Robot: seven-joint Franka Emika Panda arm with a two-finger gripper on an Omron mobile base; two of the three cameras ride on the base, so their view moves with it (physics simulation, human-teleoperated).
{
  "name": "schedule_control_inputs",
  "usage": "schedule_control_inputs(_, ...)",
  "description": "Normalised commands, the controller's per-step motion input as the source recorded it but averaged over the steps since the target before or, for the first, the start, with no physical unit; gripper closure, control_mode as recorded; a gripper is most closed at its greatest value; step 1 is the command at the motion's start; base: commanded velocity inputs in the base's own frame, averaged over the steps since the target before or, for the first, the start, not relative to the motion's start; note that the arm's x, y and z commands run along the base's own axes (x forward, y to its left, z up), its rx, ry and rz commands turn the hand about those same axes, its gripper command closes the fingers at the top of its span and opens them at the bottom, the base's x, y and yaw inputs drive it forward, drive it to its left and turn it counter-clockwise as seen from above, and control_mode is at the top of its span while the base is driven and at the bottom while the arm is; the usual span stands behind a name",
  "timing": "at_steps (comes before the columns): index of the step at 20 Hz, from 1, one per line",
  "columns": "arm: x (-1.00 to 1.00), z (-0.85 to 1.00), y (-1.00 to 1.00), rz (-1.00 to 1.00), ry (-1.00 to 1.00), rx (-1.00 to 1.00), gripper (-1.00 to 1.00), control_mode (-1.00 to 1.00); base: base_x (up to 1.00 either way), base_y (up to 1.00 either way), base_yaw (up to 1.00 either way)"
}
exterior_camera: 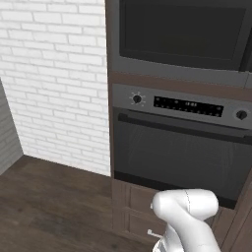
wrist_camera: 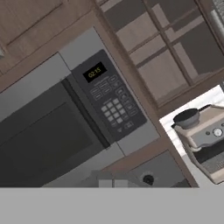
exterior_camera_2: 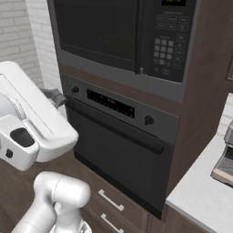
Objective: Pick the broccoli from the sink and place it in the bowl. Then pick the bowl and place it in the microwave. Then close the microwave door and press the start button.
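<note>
Directly beneath the shut microwave door (exterior_camera_2: 98, 32) sits the oven (exterior_camera_2: 118, 150), coffee machine (exterior_camera_2: 225, 164) rightward; jaws closed, empty.

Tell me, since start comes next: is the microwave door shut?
Shut: the microwave door lies flush beside the keypad.

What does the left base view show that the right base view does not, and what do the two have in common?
Only the left base view shows a wide white brick wall running down to the dark wooden floor.

Only the right base view shows the microwave's keypad and a pale counter with a coffee machine.

Both show the microwave with its door shut, the knobbed oven below it, and the white arm.
</note>
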Motion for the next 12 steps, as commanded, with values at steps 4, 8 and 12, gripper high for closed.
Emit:
schedule_control_inputs(4, 0.26, 0.0, 0.0, 0.0, 0.01, -0.11, 1.0, -1.0, 0.0, 0.0, 0.0)
schedule_control_inputs(8, 0.41, 0.0, -0.01, 0.0, 0.06, -0.09, 1.0, -1.0, 0.0, 0.0, 0.0)
schedule_control_inputs(12, 0.42, 0.0, -0.06, 0.0, 0.01, -0.17, 1.0, -1.0, 0.0, 0.0, 0.0)
